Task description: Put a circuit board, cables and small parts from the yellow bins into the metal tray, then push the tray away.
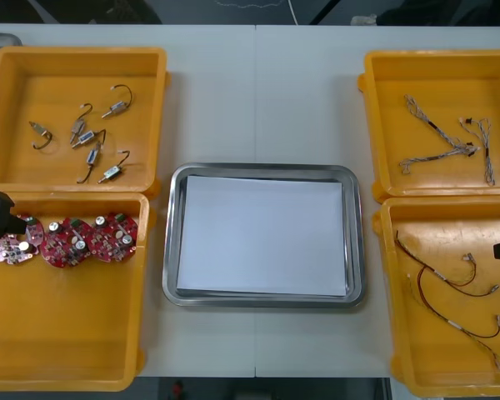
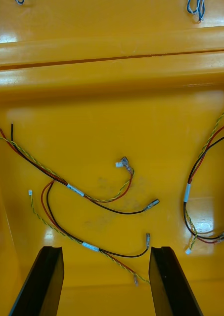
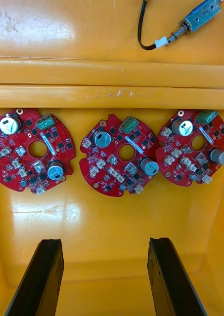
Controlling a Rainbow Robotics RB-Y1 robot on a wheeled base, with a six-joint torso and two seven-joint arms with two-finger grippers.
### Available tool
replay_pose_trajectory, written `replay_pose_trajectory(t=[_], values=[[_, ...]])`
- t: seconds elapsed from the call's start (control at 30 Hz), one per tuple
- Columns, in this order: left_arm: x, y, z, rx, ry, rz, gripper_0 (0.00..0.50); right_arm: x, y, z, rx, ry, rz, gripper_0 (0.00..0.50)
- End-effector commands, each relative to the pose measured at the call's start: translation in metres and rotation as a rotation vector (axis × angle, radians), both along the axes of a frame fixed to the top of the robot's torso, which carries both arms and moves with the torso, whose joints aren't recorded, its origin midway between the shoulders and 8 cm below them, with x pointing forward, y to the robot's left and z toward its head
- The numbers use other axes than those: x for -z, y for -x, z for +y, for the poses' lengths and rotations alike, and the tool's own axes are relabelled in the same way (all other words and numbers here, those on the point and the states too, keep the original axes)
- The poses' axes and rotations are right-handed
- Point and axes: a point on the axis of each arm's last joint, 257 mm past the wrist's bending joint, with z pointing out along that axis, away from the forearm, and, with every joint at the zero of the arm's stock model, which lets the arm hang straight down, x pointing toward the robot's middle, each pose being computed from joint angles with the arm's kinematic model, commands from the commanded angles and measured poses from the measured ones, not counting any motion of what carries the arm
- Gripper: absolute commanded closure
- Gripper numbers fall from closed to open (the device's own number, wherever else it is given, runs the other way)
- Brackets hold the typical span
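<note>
I hold the left gripper (image 3: 104,243) released, its fingers (image 3: 42,269) framing the middle circuit board (image 3: 120,155) straight ahead, while the right gripper (image 2: 106,249), also released, hangs over the red and yellow cables (image 2: 75,190).

**Gloss, Steel and Paper**

The four yellow plastic bins (image 1: 58,83) are smooth and glossy, throwing back the lights. The rectangular metal tray (image 1: 267,169) has a polished, mirror-bright rim around a flat white matt lining (image 1: 262,237), paper-like. The light table (image 1: 258,92) looks smooth and dull.
</note>
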Motion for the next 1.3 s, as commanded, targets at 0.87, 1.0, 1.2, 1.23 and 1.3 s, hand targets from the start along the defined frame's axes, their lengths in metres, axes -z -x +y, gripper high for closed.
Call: replay_pose_trajectory(t=[0.87, 1.0, 1.2, 1.23, 1.3], values=[[-0.006, -0.008, -0.008, -0.031, 0.023, -0.024, 0.000, -0.015, -0.002, -0.014, 0.027, 0.033, -0.022, 0.000], [-0.006, -0.008, -0.008, -0.031, 0.023, -0.024, 0.000, -0.014, -0.001, -0.016, 0.031, 0.037, -0.021, 0.000], [-0.006, -0.008, -0.008, -0.031, 0.023, -0.024, 0.000, -0.023, -0.002, -0.025, 0.030, 0.056, -0.040, 0.000], [0.007, 0.000, -0.007, -0.026, 0.022, 0.024, 0.000, -0.025, -0.002, -0.026, 0.027, 0.059, -0.044, 0.000], [0.006, 0.000, -0.006, -0.027, 0.020, 0.021, 0.000, -0.027, -0.002, -0.027, 0.025, 0.063, -0.048, 0.000]])
